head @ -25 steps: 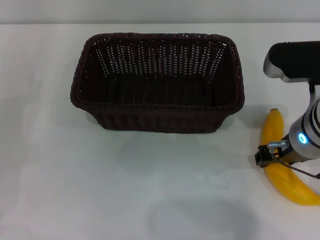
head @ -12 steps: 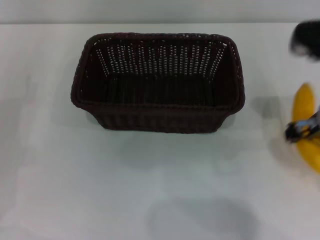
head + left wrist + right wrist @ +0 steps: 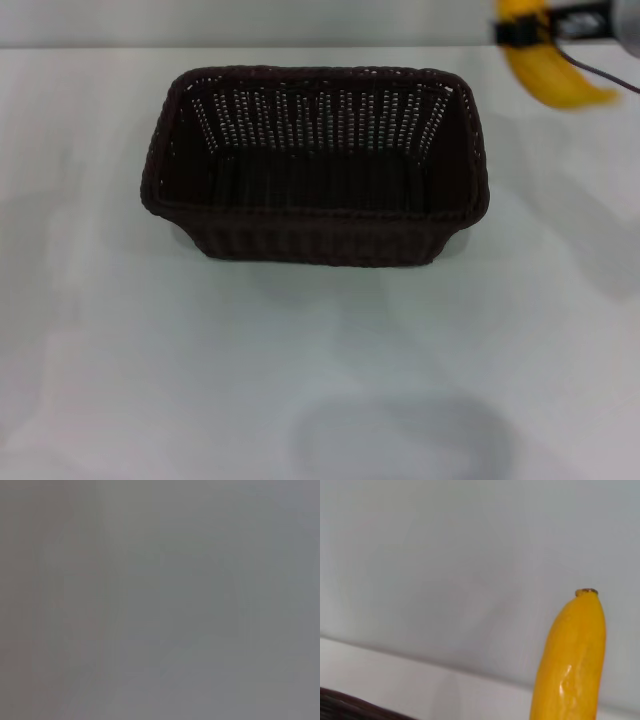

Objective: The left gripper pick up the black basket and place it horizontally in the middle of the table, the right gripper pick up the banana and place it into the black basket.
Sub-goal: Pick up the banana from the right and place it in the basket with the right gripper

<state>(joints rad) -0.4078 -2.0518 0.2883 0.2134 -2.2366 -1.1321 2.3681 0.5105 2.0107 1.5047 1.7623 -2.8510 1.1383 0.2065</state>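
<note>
Up at the far right corner, right end effector [image 3: 522, 32] is pinching the banana [image 3: 552, 78], lifted clear off the desk [image 3: 320, 380]. Black basket [image 3: 316, 165] sits mid-desk, lengthwise across, empty.

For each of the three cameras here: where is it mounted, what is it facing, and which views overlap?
Head view: from the robot's head, down onto the white table and black basket; the right hand holds the banana at top right.
Left wrist view: only featureless grey; no body part shows.
Right wrist view: along the banana toward the wall; no fingers show.
Head and right wrist views share the banana.
</note>
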